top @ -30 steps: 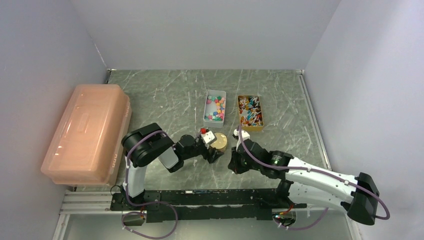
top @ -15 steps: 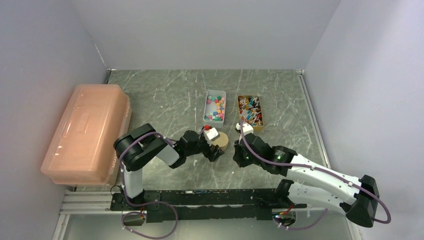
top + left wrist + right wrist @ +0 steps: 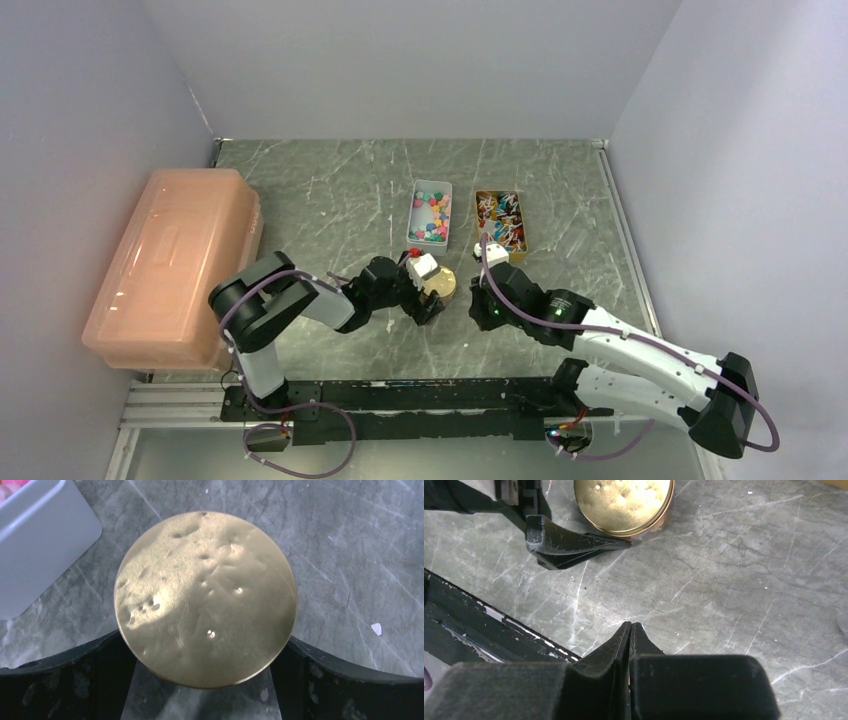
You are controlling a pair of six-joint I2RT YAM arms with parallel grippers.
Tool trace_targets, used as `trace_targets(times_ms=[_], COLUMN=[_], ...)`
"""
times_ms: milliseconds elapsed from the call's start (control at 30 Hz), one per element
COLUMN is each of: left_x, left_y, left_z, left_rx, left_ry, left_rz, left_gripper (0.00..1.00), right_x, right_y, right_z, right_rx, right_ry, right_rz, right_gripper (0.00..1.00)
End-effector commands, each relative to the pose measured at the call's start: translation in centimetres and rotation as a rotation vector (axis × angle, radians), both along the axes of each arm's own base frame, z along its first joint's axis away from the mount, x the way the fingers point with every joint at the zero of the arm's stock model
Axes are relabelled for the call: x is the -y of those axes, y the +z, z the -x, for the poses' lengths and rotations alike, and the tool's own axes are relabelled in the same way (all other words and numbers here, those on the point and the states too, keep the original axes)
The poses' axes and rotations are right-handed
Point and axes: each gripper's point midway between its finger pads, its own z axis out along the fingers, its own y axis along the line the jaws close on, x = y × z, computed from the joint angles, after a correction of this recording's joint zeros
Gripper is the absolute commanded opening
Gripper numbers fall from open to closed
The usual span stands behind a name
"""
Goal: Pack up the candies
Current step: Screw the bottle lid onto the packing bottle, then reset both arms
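The candies (image 3: 431, 218) lie in a white tray (image 3: 411, 235) at mid table, mixed pink, blue, green and yellow. A round tin with a gold lid (image 3: 438, 283) stands on the table just in front of the tray. My left gripper (image 3: 430, 297) is open around the tin, one finger on each side below the lid (image 3: 205, 595). One left finger (image 3: 574, 542) shows beside the tin (image 3: 624, 502) in the right wrist view. My right gripper (image 3: 630, 625) is shut and empty, pointing down at bare table right of the tin (image 3: 478, 312).
A brown box (image 3: 500, 225) of wrapped sweets sits right of the white tray. A large pink lidded bin (image 3: 175, 265) fills the left side. The tray's corner (image 3: 40, 540) is close to the tin's left. The black rail (image 3: 400, 395) runs along the near edge.
The left arm's elbow has swung left while its gripper stays at the tin. The right gripper has moved a little farther from the bases, to the tin's right.
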Motion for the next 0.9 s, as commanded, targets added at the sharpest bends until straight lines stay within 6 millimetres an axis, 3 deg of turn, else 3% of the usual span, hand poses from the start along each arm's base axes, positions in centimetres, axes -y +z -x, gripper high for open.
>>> trace_targets(times_ms=[0,367,467,600,733,867], left_x=[-3.4,-6.9,-6.9,-7.9,-9.4,-10.5], left_y=[-3.6,-1.1,1.1,4.9,7.8,9.8], left_z=[2.6,3.5,3.7,3.0,2.1,1.3], left_rx=[-0.151,-0.241,-0.251,-0.275,-0.281,-0.324], left_ry=[0.031,0.166,0.19,0.332,0.439,0.537], left_rz=[-0.177,-0.277,-0.241,-0.181,-0.231,-0.299], left_gripper=[0.97,0.97,0.97,0.97,0.97,0.97], right_x=[-1.3,-1.9,-1.9,-1.2,-0.8,-0.2], right_y=[1.4,2.1,2.5,3.1,4.0,5.3], right_z=[-1.2,-2.4,-2.8,-3.7,-4.4,-5.3], right_rx=[0.043,0.055,0.065,0.095,0.127,0.168], right_ry=[0.018,0.024,0.019,-0.031,-0.057,-0.097], right_rz=[-0.038,-0.038,-0.038,-0.007,0.015,0.032], right_gripper=[0.07,0.1,0.12,0.25,0.35,0.55])
